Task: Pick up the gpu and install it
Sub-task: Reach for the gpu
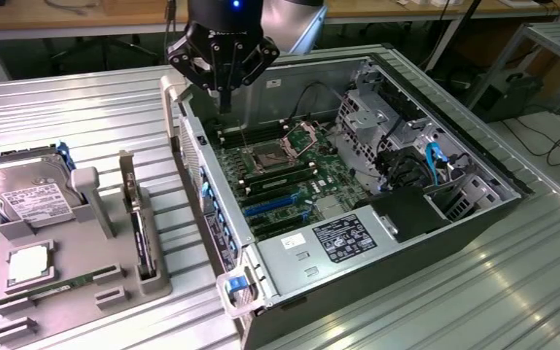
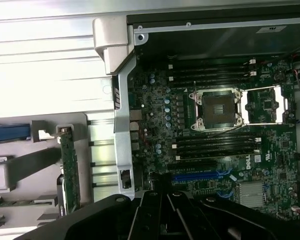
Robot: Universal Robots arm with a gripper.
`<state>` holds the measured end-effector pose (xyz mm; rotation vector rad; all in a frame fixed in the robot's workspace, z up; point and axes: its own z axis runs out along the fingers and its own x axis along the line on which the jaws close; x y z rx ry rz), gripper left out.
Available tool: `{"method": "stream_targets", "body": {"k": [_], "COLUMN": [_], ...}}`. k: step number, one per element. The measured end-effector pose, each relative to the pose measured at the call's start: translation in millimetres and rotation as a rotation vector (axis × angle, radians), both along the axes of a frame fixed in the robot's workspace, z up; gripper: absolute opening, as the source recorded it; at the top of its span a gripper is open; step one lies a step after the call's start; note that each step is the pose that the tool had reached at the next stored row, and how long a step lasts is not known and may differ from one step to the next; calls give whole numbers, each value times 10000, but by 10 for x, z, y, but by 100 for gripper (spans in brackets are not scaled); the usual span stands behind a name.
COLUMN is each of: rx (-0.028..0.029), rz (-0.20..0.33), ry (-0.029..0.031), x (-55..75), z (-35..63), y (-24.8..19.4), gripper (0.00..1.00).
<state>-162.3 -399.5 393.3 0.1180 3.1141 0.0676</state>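
Pincer (image 1: 224,102) closed on nothing; gpu (image 1: 142,240) on edge in its holder (image 1: 85,310).
Exterior view: the gpu is seen at lower left, well apart from the pincer at upper centre. Wrist view: the gpu (image 2: 69,170) is judged light, stiff and fragile, best gripped along its free edge.

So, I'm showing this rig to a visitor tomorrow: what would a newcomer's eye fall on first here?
The open computer case lies on its side at the centre, its green motherboard and bare processor socket exposed. Over the case's far end hangs the black gripper, shut and empty. On the exterior view's left, the gpu stands on edge in a gray holder, near a hard drive.
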Motion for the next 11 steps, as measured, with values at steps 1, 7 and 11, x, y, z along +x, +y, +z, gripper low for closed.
{"method": "stream_targets", "body": {"k": [1,7,11], "rx": [0,0,0], "rz": [0,-1,0], "ry": [1,5,8], "x": [-9,-58,-93], "z": [0,0,0], "y": [0,-2,-3], "gripper": [11,11,11]}}
